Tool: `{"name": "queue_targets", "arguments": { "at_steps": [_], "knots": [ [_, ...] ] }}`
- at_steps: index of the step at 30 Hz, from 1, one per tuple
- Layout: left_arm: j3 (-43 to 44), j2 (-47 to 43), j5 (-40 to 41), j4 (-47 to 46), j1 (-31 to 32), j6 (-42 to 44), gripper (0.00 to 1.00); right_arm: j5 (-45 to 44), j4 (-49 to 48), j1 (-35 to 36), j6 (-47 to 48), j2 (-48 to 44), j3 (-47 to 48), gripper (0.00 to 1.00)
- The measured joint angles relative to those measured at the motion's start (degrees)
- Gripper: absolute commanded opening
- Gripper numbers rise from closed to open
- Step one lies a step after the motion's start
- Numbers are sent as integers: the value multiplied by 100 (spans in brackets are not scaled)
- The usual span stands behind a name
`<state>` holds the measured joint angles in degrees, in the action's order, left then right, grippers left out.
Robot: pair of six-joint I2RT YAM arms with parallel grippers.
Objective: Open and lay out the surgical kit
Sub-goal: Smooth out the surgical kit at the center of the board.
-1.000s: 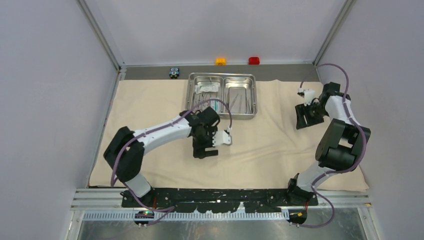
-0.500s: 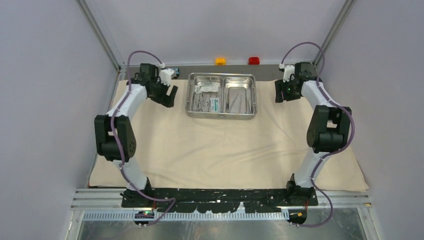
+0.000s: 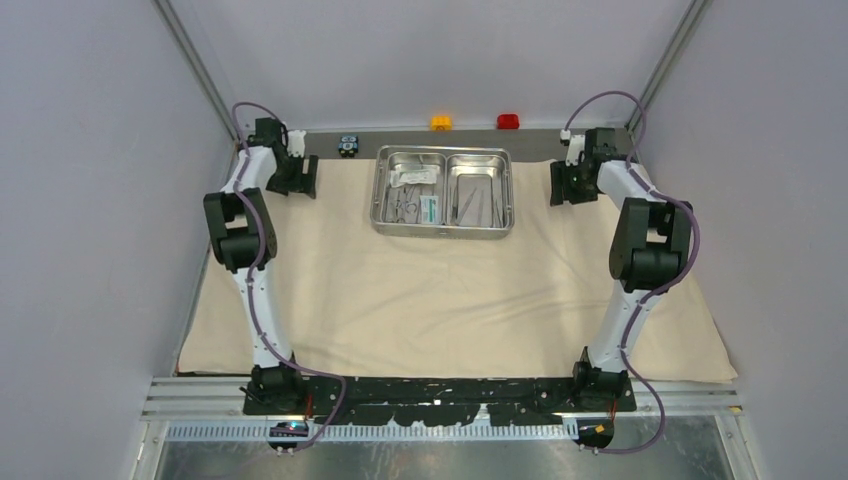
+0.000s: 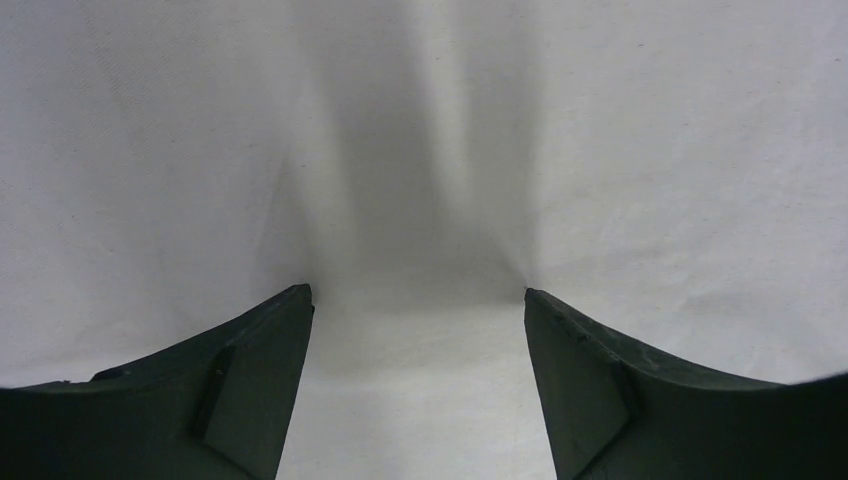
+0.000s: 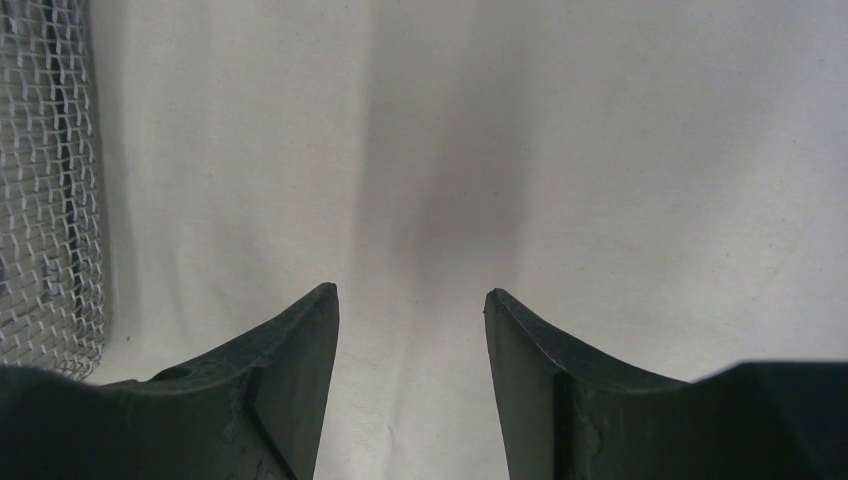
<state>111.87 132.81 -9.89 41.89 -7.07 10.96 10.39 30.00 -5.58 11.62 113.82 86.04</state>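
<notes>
Top external — tray (image 3: 440, 233) holds forceps (image 3: 400, 207), packet (image 3: 430, 208), tools (image 3: 480, 205).

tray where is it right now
In the top view the tray sits on the cloth at the far middle, between the left gripper and right gripper, with the orange button and red button behind it.

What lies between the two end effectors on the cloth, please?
The top view shows the steel tray with its instruments there, on beige cloth.
</notes>
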Motion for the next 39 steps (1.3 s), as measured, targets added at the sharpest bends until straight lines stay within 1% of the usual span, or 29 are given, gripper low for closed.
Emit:
{"name": "queue_targets", "arguments": {
  "at_steps": [3,7,10,13,16,20,22,26,33,35,39],
  "knots": [
    [107,87,92,98,-118,42,76,-96,-2,0,39,0,-164,60],
    [170,162,195,181,-321,208,70,-227,4,0,79,0,-249,60],
    [205,188,286,229,-485,319,66,-291,31,0,87,9,-212,61],
    [236,208,284,267,-651,413,65,-297,173,0,52,129,13,61],
    [243,216,284,289,-723,470,66,-229,245,2,-20,369,356,60],
    [289,236,304,317,-734,540,74,-162,308,52,-120,636,636,61],
    [328,251,321,334,-748,577,76,-138,376,92,-138,699,667,60],
    [450,315,334,420,-765,601,76,-114,525,138,-149,817,804,61],
    [1276,750,407,1038,-763,693,76,-114,664,173,-153,1110,1154,60],
    [1392,813,385,1126,-763,750,72,-116,708,173,-153,1139,1185,60],
    [1593,927,299,1307,-763,815,58,-129,750,173,-153,1176,1215,60]
  ]
}}
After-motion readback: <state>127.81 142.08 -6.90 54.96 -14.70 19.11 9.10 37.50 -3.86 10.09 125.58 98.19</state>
